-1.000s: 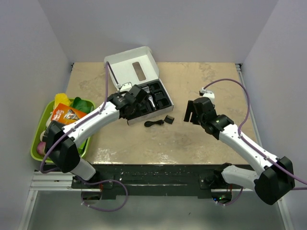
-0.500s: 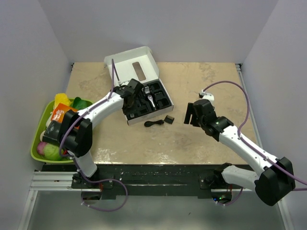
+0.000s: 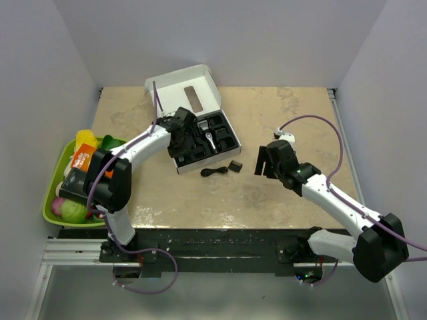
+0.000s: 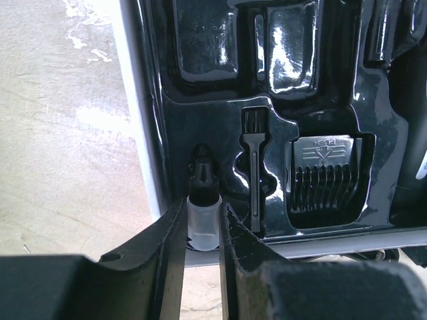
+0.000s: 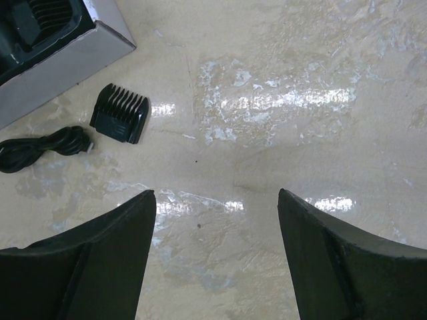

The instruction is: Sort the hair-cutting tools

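Two tools, comb attachment (image 5: 120, 113) and cord (image 5: 40, 150), are left on the counter (image 5: 280, 133) near the spread right pincer (image 5: 215, 223). The left pincer (image 4: 202, 212), clamped on a bottle (image 4: 203, 230), has been swung over the box (image 3: 180, 87).

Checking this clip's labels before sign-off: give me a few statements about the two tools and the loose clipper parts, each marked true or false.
1. The left tool clamps a small clear bottle with a black cap in the white box's black moulded insert. True.
2. The right tool holds the black ribbed comb attachment. False: it is open and empty; the comb lies on the beige table.
3. The coiled thin black cord lies on the table outside the box. True.
4. The small black cleaning brush lies on the table. False: it sits in an insert slot beside the bottle.
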Robot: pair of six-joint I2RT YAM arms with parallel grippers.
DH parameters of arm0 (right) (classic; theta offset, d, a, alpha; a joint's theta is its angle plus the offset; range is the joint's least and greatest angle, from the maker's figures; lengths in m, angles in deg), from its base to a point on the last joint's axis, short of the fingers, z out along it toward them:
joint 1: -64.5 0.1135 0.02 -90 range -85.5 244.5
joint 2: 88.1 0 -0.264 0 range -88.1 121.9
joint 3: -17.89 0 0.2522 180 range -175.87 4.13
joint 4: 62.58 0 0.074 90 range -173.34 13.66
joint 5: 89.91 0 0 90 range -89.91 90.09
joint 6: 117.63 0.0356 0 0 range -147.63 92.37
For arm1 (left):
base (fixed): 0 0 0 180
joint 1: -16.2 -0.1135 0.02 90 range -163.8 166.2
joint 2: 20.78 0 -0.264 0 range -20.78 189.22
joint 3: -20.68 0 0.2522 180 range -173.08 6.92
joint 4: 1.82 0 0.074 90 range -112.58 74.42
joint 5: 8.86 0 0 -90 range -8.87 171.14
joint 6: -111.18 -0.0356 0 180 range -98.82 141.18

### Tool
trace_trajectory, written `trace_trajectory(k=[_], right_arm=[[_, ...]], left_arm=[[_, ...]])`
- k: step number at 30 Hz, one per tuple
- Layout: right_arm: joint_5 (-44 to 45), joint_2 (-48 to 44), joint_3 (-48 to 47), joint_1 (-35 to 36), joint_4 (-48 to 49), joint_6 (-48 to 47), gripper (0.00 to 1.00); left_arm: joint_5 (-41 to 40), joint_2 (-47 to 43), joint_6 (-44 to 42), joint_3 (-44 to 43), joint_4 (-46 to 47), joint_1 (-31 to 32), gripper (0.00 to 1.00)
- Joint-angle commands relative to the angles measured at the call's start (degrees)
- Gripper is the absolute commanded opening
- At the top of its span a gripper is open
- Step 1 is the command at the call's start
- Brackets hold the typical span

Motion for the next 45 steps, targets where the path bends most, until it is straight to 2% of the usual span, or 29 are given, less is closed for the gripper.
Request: trace_trajectory(k=[1, 14, 38, 45], right_arm=[[-0.2, -0.1, 0.4, 0.3, 2.3, -0.1, 0.76], [-0.6, -0.3, 0.2, 0.7, 2.1, 0.5, 0.79], [-0.9, -0.4, 0.7, 1.4, 2.3, 0.9, 0.83], [-0.9, -0.5, 0.1, 1.8, 2.1, 0.9, 0.83]], left_arm=[[0.6, -0.2, -0.3, -1.5, 1.5, -0.2, 0.05], [1.1, -1.2, 0.4, 0.0, 1.9, -0.2, 0.15], [0.5, -1.9, 1.0, 2.0, 1.6, -1.3, 0.42], [0.9, -2.9, 0.8, 0.8, 0.7, -1.3, 0.43]])
